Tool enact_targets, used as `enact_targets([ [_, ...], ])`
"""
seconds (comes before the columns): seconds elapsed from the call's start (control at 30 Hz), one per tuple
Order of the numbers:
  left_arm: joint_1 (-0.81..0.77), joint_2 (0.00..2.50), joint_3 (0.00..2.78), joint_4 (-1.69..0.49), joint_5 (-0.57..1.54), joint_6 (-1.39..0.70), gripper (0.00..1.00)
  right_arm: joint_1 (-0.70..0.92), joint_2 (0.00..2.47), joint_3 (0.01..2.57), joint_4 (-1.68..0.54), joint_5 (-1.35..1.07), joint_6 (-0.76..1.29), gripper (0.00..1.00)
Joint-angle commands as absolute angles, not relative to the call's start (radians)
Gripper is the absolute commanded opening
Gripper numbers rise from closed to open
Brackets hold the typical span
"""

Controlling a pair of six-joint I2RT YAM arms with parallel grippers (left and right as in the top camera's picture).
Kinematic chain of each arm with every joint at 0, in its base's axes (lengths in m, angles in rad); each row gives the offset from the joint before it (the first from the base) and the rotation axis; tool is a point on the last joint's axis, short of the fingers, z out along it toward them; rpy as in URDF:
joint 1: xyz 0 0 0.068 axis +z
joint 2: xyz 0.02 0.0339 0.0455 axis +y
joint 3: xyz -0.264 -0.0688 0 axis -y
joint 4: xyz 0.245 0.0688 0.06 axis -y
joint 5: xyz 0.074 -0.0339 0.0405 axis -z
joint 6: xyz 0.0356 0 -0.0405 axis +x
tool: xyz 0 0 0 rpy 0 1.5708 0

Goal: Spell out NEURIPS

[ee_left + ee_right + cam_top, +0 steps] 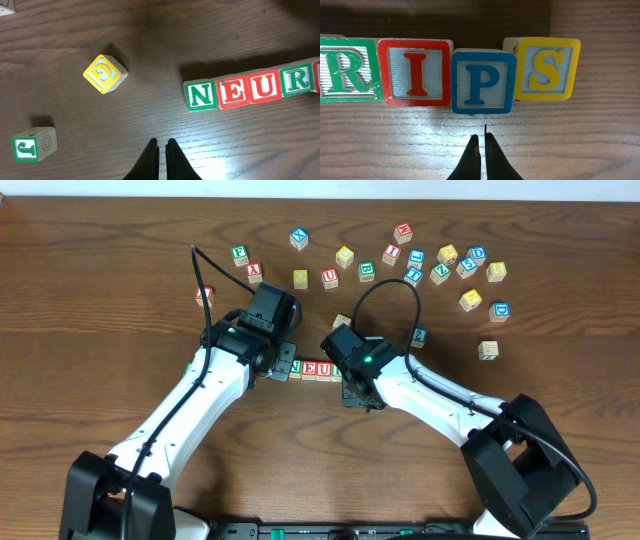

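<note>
Seven small wooden letter cubes (318, 369) read NEURIPS midway between the side edges of the desk (90, 270). The blue P cube (483, 82) juts toward the right jaws, dead ahead; these and the left jaws are pressed together, empty.

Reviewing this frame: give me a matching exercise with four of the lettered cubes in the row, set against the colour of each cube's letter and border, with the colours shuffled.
Column one:
1. N cube
2. I cube
3. P cube
4. S cube

Column two:
a. blue
b. green
c. yellow
d. red

Right pairs: 1-b, 2-d, 3-a, 4-c.
</note>
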State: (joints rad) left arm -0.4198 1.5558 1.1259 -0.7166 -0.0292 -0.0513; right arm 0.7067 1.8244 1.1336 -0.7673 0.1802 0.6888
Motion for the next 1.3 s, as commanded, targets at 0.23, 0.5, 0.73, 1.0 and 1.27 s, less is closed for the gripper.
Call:
enact_targets([
  [0.23, -0.416, 1.549, 1.116, -0.716, -0.039, -0.042, 0.07, 0.715, 1.824, 1.131, -0.757, 0.219, 0.702, 0.01],
  [0.5, -0.416, 1.549, 1.116, -0.716, -0.039, -0.042, 0.07, 0.715, 1.824, 1.130, -0.765, 0.179, 0.719, 0.01],
  [0.73, -0.416, 1.549, 1.116, -0.717, -0.039, -0.041, 0.08, 0.715, 1.827, 1.108, -0.745, 0.177, 0.725, 0.01],
  [1.0, -0.416, 1.549, 1.116, -0.716, -0.039, -0.042, 0.07, 0.715, 1.828, 1.107, -0.739, 0.179, 0.725, 0.01],
  [1.27, -0.416, 1.549, 1.116, -0.716, -0.039, -0.041, 0.08, 0.715, 1.829, 1.107, -0.730, 0.193, 0.725, 0.01],
])
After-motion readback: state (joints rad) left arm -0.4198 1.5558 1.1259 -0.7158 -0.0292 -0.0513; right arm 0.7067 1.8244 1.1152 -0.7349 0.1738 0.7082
